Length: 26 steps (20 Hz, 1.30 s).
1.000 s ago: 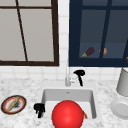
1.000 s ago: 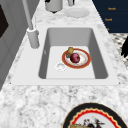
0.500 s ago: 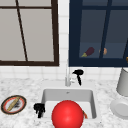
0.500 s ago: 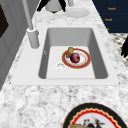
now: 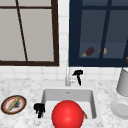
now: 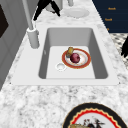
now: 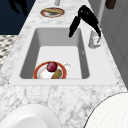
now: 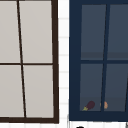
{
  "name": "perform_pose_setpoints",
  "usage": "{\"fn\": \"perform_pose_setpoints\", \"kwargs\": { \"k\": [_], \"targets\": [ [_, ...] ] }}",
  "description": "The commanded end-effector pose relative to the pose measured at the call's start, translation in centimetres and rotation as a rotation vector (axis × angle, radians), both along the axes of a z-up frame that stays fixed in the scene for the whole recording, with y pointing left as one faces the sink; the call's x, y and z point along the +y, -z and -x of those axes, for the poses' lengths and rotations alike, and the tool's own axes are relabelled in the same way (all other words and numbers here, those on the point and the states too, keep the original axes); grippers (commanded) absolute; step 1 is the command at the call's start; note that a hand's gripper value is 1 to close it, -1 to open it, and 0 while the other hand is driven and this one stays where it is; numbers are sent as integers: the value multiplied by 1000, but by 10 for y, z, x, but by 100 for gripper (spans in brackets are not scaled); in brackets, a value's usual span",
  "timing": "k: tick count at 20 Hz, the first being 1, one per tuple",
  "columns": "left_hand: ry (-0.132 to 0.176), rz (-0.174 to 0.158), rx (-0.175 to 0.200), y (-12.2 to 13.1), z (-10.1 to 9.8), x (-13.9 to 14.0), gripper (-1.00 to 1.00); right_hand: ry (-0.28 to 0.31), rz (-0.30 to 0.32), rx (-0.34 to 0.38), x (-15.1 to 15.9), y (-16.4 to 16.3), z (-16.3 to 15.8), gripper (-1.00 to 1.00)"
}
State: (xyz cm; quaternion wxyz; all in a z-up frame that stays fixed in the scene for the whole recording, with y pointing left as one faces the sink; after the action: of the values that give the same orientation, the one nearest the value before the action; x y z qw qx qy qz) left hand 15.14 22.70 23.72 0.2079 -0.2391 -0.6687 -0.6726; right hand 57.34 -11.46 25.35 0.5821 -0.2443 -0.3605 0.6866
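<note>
Front view: the right hand (image 5: 78, 75) hangs just beside the faucet (image 5: 67, 75), behind the sink (image 5: 68, 95), fingers pointing down.
Right hand, fingers: straight and loosely spread, holding nothing; in the right side view the right hand (image 7: 85, 20) is above the sink's back edge, near the faucet base (image 7: 94, 41), whether touching it or not I cannot tell.
Left hand: the left hand (image 5: 39, 109) hovers at the sink's front left corner, fingers drooping and relaxed, nothing in them.
Sink contents: a red-rimmed plate (image 6: 76, 58) lies on the sink floor near the drain (image 6: 60, 66), carrying a dark red fruit (image 6: 75, 57) and a small brown piece (image 6: 70, 50) at the plate's edge.
Red ball: a big red sphere (image 5: 67, 115) sits in front of the sink in the front view and hides the plate.
Table, left of the sink: a patterned plate (image 5: 13, 105).
Table, right of the sink: a white plate (image 5: 120, 108) and a grey pot (image 5: 123, 82).
Above the sink: a dark cabinet with an eggplant (image 8: 89, 105) behind its glass.
Risk: in my judgement the right hand is close enough to the faucet that a sideways sweep could knock the spout; a straight drop into the sink could strike the fruit and roll it off its plate.
</note>
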Motion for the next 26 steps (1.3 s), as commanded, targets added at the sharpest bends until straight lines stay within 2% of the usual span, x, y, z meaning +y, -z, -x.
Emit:
{"fn": "perform_pose_setpoints", "kwargs": {
  "k": [1, 9, 11, 13, 14, 17, 19, 22, 23, 24, 26],
  "targets": [
    [0, 0, 0, 0, 0, 0, 0, -3, 0, 86, -5, 16, -22, -100],
    [0, 0, 0, 0, 0, 0, 0, -44, 36, 53, -6, 23, -28, -100],
    [0, 0, 0, 0, 0, 0, 0, -46, 57, 41, -3, 22, -30, -100],
    [0, 0, 0, 0, 0, 0, 0, -27, 72, 37, 6, 8, -36, -100],
    [0, 0, 0, 0, 0, 0, 0, 2, 73, 42, 8, -3, -38, -100],
    [0, 0, 0, 0, 0, 0, 0, 21, 111, 139, 15, -15, -36, -100],
    [0, 0, 0, 0, 0, 0, 0, 47, 95, 161, 16, -15, -29, -100],
    [0, 0, 0, 0, 0, 0, 0, 37, 108, 132, 17, -16, -23, -100],
    [0, 0, 0, 0, 0, 0, 0, 28, 103, 142, 16, -14, -29, -100],
    [0, 0, 0, 0, 0, 0, 0, 30, 114, 113, 16, -8, -31, -100],
    [0, 0, 0, 0, 0, 0, 0, 58, 143, 47, 13, -21, -23, -100]
  ]
}}
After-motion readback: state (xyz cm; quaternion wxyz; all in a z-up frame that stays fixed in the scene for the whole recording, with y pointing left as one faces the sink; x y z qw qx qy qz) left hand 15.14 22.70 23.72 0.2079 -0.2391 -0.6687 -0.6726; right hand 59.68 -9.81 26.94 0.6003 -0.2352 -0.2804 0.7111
